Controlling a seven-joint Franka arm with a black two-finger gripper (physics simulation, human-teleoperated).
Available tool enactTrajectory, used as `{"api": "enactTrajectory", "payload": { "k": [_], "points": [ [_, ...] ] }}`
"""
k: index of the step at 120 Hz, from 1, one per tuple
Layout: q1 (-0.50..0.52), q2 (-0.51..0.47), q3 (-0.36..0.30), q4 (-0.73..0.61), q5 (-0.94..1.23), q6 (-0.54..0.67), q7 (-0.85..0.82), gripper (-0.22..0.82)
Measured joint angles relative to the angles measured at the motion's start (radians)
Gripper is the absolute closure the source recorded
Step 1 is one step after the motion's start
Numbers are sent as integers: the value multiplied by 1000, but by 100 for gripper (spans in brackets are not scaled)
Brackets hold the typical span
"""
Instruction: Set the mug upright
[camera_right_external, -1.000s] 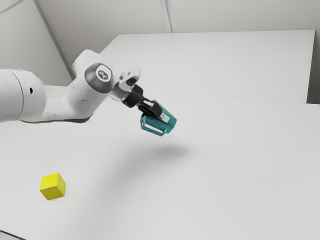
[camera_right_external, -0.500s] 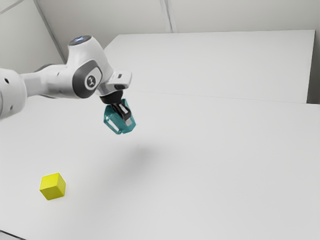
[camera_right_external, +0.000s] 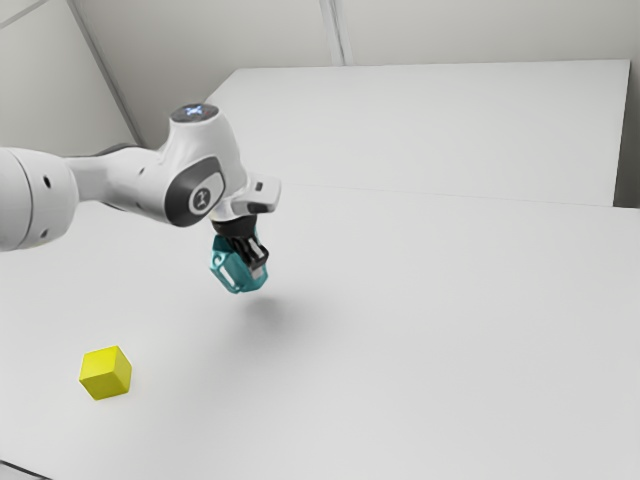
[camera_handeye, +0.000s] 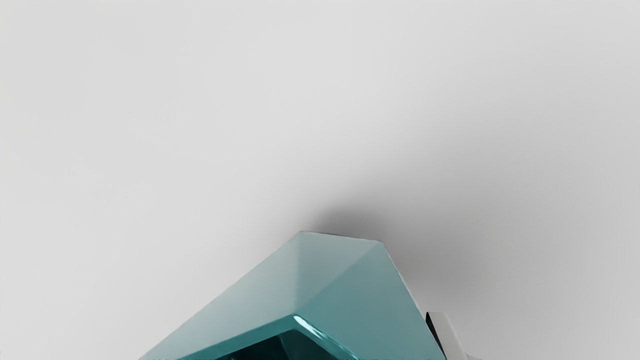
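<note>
Teal mug (camera_right_external: 243, 278) aslant in the grip of the pincer (camera_right_external: 256, 268), above white table (camera_right_external: 450, 340)

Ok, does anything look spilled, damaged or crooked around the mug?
Only the mug looks crooked: it leans in the pincer, held above the table rather than standing on it. I see no spill or damage, and the yellow block looks ordinary.
</note>
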Motion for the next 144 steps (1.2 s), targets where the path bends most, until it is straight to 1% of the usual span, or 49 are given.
{"api": "enactTrajectory", "payload": {
  "k": [58, 111, 144],
  "points": [
    [10, 25, 3, -77, 27, 131, -62, 78],
    [10, 50, 3, -95, 26, 178, -94, 78],
    [11, 51, 2, -98, 14, 182, -94, 63]
  ]
}}
